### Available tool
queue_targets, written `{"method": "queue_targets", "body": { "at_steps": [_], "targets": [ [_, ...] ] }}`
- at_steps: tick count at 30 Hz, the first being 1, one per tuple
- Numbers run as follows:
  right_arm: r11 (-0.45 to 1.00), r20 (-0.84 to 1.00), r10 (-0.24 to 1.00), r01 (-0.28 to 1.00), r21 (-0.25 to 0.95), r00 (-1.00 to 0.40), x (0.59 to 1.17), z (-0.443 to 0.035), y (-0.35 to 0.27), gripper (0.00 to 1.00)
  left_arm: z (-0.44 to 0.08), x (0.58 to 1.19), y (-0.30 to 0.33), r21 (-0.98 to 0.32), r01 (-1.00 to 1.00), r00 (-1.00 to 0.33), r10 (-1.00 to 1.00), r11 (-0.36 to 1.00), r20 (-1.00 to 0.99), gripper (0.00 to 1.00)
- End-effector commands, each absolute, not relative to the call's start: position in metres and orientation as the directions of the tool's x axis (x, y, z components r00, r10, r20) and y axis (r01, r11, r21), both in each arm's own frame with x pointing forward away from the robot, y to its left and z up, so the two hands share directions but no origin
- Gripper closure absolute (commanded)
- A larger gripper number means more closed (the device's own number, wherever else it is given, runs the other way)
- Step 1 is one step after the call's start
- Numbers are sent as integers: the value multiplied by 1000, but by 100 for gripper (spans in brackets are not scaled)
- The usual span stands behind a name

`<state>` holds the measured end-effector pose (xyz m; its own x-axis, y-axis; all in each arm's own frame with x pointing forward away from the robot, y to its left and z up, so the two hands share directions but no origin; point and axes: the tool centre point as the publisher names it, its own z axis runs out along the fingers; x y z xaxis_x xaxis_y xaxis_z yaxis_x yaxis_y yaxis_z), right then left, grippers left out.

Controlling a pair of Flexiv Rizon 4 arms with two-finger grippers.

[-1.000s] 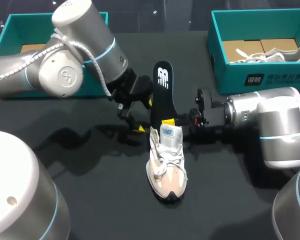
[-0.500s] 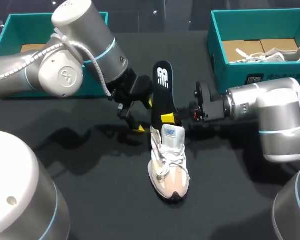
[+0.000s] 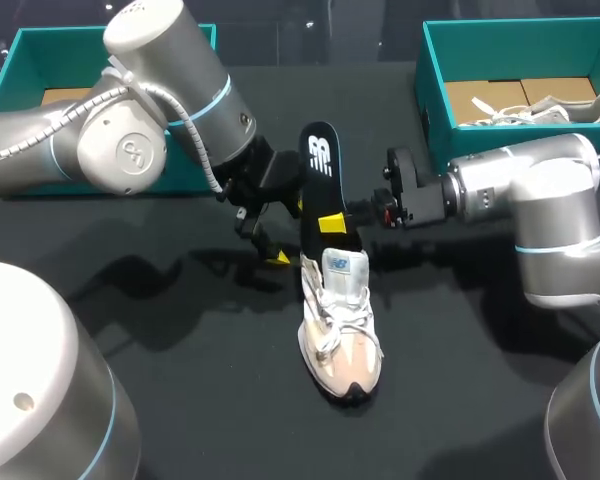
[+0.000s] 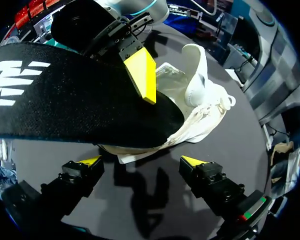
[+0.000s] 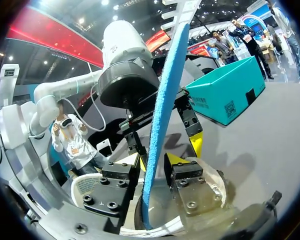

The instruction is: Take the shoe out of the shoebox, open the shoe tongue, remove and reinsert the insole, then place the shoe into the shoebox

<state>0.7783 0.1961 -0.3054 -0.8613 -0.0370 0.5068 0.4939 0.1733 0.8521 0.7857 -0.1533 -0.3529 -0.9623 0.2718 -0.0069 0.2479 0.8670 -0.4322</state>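
Observation:
A pale sneaker (image 3: 340,325) stands on the black table, toe toward the front. The black insole (image 3: 320,170) rises tilted from its opening, with my right gripper (image 3: 336,224) shut on its lower part. In the right wrist view the insole's blue edge (image 5: 166,95) runs up between that gripper's (image 5: 157,164) fingers, with the sneaker (image 5: 212,187) below. My left gripper (image 3: 288,232) hangs open just left of the insole. From the left wrist, the insole (image 4: 65,100) and sneaker (image 4: 195,107) lie ahead of the open left gripper (image 4: 141,162). Whether the insole's end is still inside the shoe is hidden.
A teal shoebox (image 3: 520,155) stands at the back right with a second pale shoe (image 3: 555,108) in it. Another teal box (image 3: 10,70) sits at the back left, behind my left arm.
My right gripper has risen and drawn back with the insole, pulling it further out of the sneaker. The sneaker has shifted slightly toward the front right. The left arm has kept still.

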Motion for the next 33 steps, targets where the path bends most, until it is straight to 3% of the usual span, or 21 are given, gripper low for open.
{"method": "queue_targets", "body": {
  "at_steps": [1,4,6,30,33],
  "targets": [
    [185,506,-44,491,851,-861,784,-302,200,71,-353,786,-153,-431,249,-962,272,867,-7,0],
    [184,508,-46,492,851,-860,786,-302,200,80,-353,786,-153,-431,249,-962,272,867,-7,0],
    [179,515,-42,501,847,-856,786,-304,199,100,-353,786,-153,-431,249,-962,272,867,-7,0],
    [149,634,-18,625,766,-773,745,-342,185,100,-353,786,-153,-431,249,-962,272,867,-7,0],
    [155,616,-20,606,780,-787,746,-340,186,75,-353,786,-153,-431,249,-962,272,867,-7,0]
  ]
}}
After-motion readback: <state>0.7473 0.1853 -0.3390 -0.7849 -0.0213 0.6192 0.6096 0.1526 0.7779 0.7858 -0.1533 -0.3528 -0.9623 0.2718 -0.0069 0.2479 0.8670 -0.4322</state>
